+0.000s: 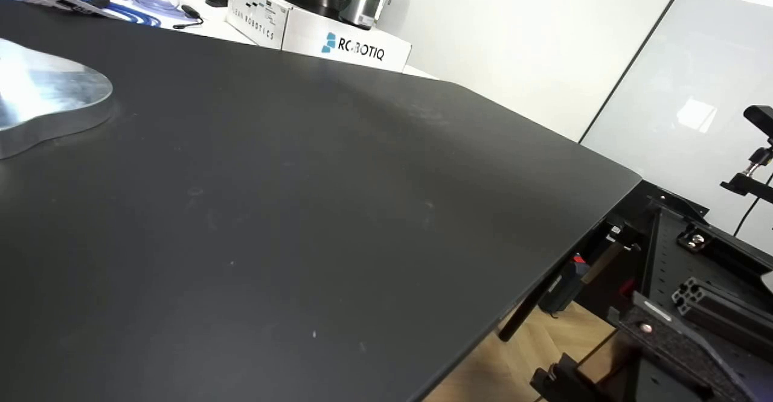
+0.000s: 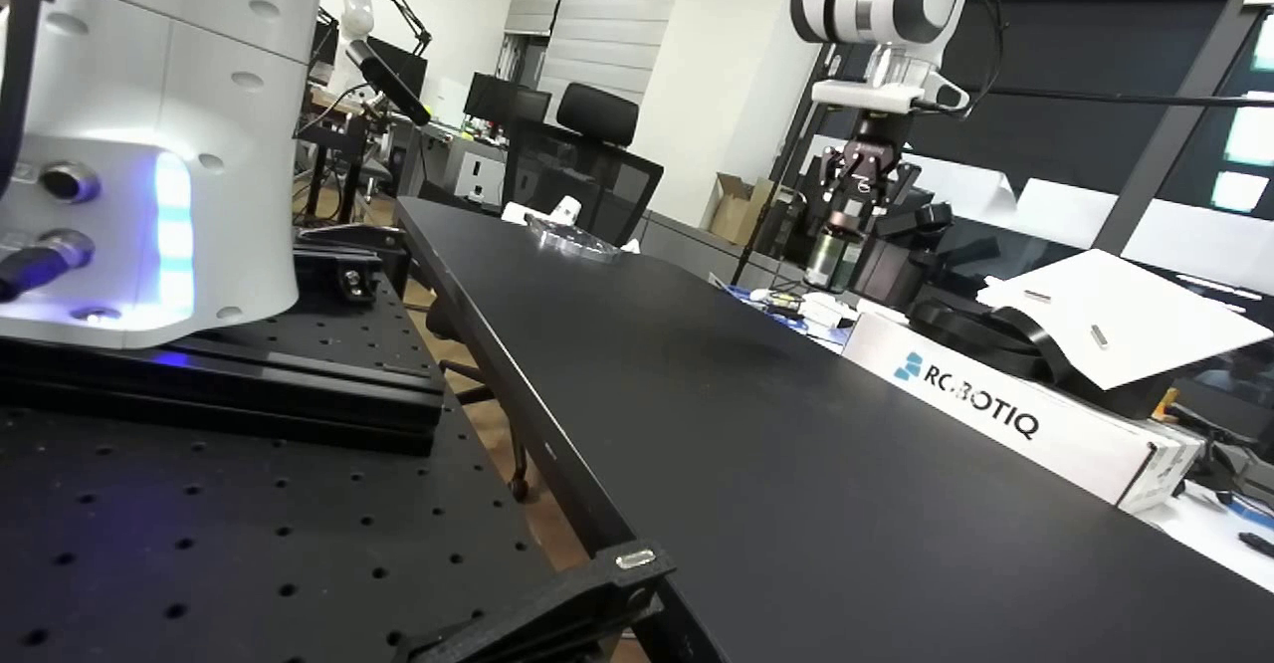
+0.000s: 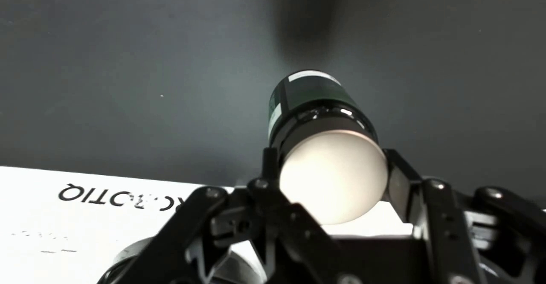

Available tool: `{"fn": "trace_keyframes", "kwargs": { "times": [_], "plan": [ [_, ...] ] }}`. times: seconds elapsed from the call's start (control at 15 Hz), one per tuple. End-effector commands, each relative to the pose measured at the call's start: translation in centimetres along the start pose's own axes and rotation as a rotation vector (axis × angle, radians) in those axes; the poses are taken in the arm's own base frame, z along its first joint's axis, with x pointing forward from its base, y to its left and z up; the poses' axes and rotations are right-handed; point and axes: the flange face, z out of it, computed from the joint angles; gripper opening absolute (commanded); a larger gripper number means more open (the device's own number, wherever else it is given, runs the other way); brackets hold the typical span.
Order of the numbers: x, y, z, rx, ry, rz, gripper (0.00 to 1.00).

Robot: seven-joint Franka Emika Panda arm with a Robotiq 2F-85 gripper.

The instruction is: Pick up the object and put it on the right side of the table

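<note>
Matte black, the broad tabletop (image 1: 290,221) stretches from near to far in both exterior views. A white robot arm (image 2: 886,6) with rounded white and grey joints reaches down at the far right in an exterior view. Just beside the tabletop's edge, on the right there, stands a long white box (image 2: 995,404) lettered ROBOTIQ; part of it also shows, lettering upside down, in the wrist view. A shiny silver piece (image 1: 63,97) with a curved outline lies on the tabletop, at the left in an exterior view. Smaller still is the bottle (image 3: 326,137), dark greenish with touches of white. The jaws are clamped on it, pressed against its pale cap (image 3: 335,177) from both sides. They hold the bottle up in the air, clear of the tabletop; whether it hangs upright or leans cannot be told.
</note>
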Motion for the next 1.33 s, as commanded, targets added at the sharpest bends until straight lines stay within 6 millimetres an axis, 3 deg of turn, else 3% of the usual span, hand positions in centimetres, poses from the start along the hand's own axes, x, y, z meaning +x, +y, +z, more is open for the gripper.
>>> {"fn": "trace_keyframes", "kwargs": {
  "times": [0.0, 0.47, 0.53, 0.67, 1.13, 1.2, 1.27],
  "plan": [
    [-4.5, 5.5, -3.3, -0.042, -0.019, 0.068, 0.36],
    [-13.6, 20.6, -5.6, -0.114, -0.069, 0.291, 0.36],
    [-10.8, 19.0, -4.4, -0.101, -0.070, 0.253, 0.61],
    [-12.9, 21.6, -4.9, -0.110, -0.080, 0.288, 0.61],
    [-13.2, 20.7, -4.9, -0.105, -0.082, 0.276, 0.61],
    [-13.2, 20.7, -4.9, -0.105, -0.082, 0.276, 0.36],
    [-13.9, 22.0, -4.9, -0.103, -0.079, 0.303, 0.36]
  ]
}}
